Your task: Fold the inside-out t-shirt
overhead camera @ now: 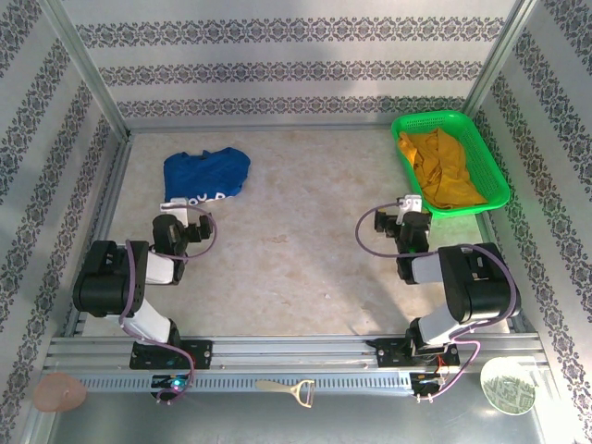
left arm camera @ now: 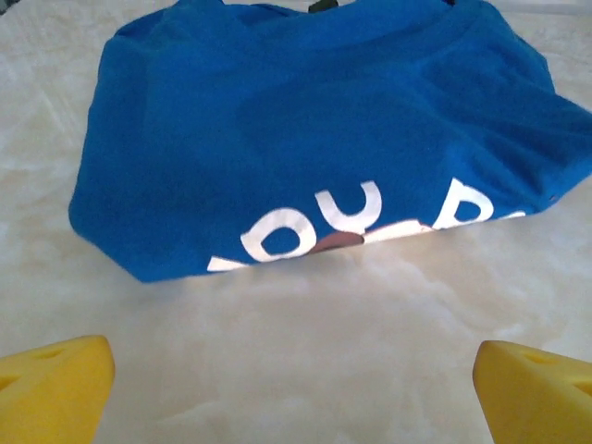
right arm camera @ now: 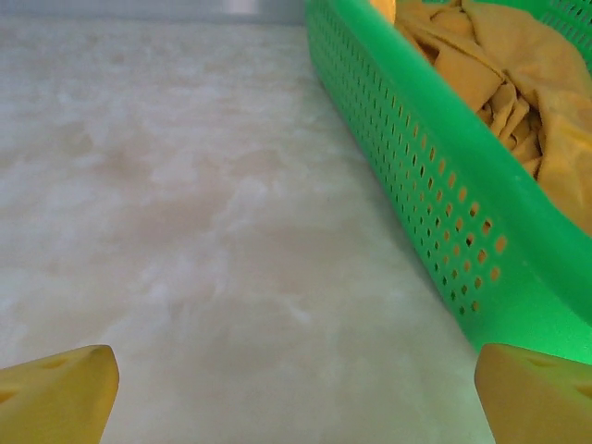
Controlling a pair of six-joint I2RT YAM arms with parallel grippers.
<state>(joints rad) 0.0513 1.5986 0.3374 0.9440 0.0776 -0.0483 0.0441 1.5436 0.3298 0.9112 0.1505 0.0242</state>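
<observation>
Count by kind:
2 grippers (left gripper [overhead camera: 188, 207], right gripper [overhead camera: 407, 205]), 1 blue t-shirt [overhead camera: 206, 176], 1 yellow garment [overhead camera: 444, 166], 1 green basket [overhead camera: 418, 122], 1 bottle opener [overhead camera: 289, 389], 1 pink disc [overhead camera: 60, 392], 1 patterned round plate [overhead camera: 507, 386].

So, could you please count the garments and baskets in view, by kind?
Garments: 2, the blue t-shirt on the table and the mustard-yellow garment in the basket
Baskets: 1, the green basket
Total: 3
</observation>
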